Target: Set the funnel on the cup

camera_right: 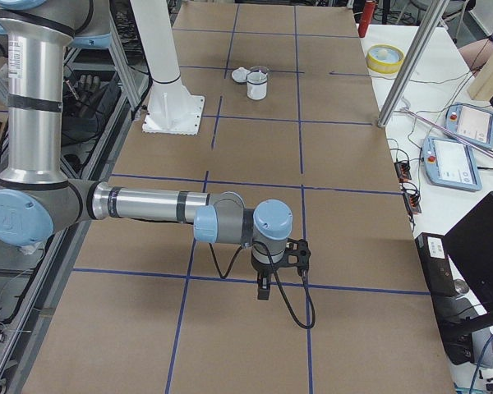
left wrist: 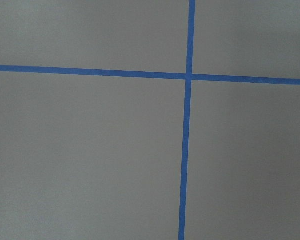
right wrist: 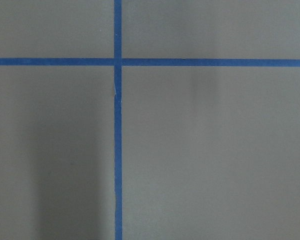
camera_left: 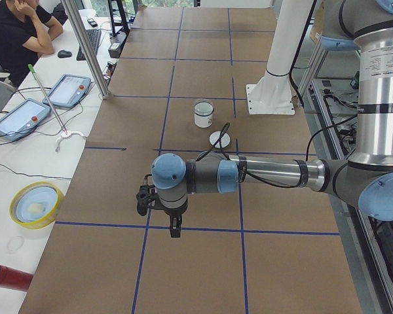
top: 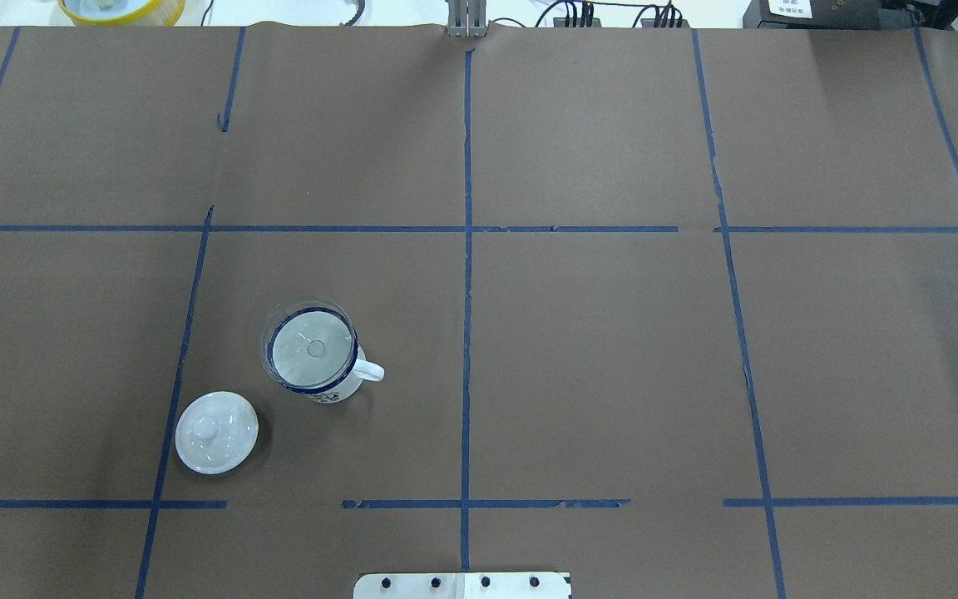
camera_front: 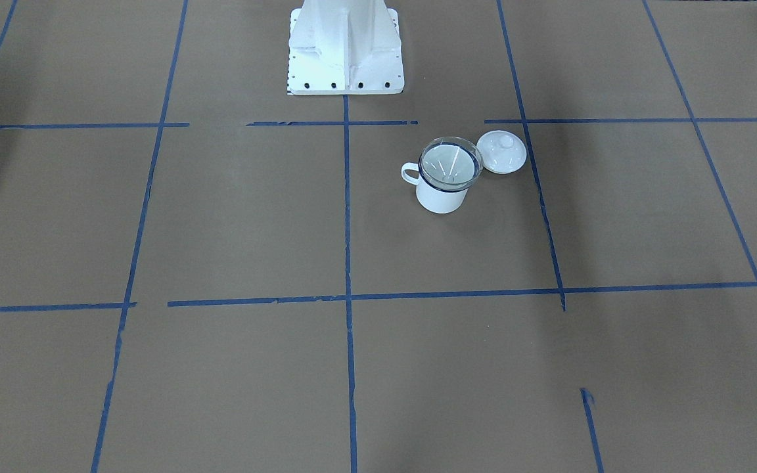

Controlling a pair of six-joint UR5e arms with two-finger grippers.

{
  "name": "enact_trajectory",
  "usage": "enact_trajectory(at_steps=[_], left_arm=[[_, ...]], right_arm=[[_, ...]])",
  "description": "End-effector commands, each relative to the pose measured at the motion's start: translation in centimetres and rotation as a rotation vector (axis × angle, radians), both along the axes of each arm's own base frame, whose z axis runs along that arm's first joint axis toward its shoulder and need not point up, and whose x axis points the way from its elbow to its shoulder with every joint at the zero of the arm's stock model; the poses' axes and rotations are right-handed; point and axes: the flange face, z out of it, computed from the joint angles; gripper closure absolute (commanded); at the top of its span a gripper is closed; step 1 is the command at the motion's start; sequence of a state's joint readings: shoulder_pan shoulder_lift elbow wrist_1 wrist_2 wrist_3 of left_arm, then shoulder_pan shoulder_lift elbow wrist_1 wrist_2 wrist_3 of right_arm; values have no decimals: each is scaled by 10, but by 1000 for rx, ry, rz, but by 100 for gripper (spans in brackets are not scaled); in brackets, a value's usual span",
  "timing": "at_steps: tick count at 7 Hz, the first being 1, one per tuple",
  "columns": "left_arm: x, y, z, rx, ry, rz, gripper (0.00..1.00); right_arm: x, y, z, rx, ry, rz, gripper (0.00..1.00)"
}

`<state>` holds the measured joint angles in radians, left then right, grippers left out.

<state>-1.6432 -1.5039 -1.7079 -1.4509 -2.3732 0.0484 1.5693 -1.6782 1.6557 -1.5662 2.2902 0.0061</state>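
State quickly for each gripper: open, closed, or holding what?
Left gripper: cannot be told; seen only from the side.
Right gripper: cannot be told; seen only from the side.

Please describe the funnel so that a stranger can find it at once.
On the robot's left half of the brown table stands a white mug with a dark blue rim. The funnel sits in its mouth: clear and cone-shaped, unlike the opaque white knobbed lid lying beside the mug.
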Motion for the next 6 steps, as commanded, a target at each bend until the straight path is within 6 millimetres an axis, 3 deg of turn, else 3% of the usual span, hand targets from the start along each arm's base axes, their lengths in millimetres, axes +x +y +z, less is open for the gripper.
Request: enact_trajectory(at_steps=[1,6], left_arm=[[-1,0,5,-1,-4,5,0],[-4,-2,-3,47,-53,32,0]], right_arm=[[0,0,0,0,0,0,0],[0,0,-1,1,0,0,0]])
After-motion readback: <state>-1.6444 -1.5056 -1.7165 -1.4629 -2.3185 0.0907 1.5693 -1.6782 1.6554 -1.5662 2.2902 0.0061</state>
